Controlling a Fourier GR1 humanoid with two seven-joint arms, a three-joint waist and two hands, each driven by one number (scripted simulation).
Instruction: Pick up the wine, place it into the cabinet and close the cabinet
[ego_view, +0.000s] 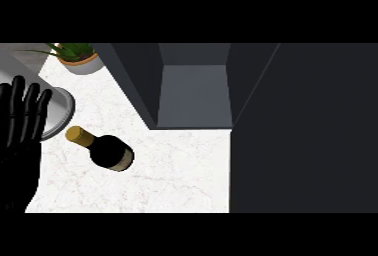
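A dark wine bottle (109, 150) with a gold-capped neck (77, 135) stands on the white marble counter (177, 175), seen from above. Beyond it the dark cabinet (193, 90) stands open, its grey inside showing, with the open door (303, 125) spreading over the right side. My left hand (22, 112) shows at the left edge, open with fingers up, resting, well left of the bottle and not touching it. My right hand does not show in the head view.
A potted green plant (77, 56) sits at the back left of the counter. A round grey plate-like rim (63, 107) lies behind my left hand. The counter runs down to the bottom of the picture.
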